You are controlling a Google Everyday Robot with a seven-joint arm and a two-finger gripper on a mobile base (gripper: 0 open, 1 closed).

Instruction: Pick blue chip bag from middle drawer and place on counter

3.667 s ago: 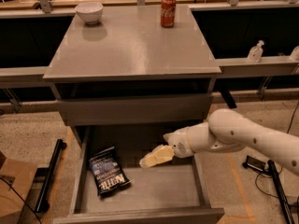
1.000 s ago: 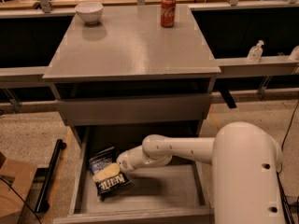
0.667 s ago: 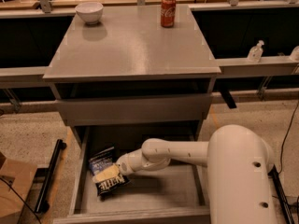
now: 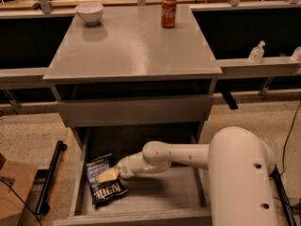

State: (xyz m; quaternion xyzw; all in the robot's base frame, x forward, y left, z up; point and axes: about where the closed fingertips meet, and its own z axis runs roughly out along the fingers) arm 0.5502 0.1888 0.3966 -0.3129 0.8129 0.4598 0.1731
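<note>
Down below the counter (image 4: pixel 131 46), the middle drawer (image 4: pixel 160 199) is sticking out, pulled wide open. The blue chip bag (image 4: pixel 107 191) is lying flat on the drawer floor, under the counter's left front corner and close to the drawer's left wall. Its white letters are facing up. The big white robot arm (image 4: pixel 188 155) is reaching into the drawer from under the counter's right front corner. The gripper (image 4: pixel 107 175) is at the end of the arm, and its pale tip is resting on top of the bag, on the half nearer the counter. It is not clear whether the gripper is pinching the bag or only touching it. Between the counter and the open drawer, another drawer front (image 4: pixel 134 109) is sitting closed. On the counter, a white bowl (image 4: pixel 89 12) is sitting at the back left corner. A red soda can (image 4: pixel 168 12) is standing up near the back edge of the counter, a bit right of the middle. The front part of the counter is shining a little. On the floor to the left of the counter, a black bar (image 4: pixel 51 178) is lying beside the open drawer.
</note>
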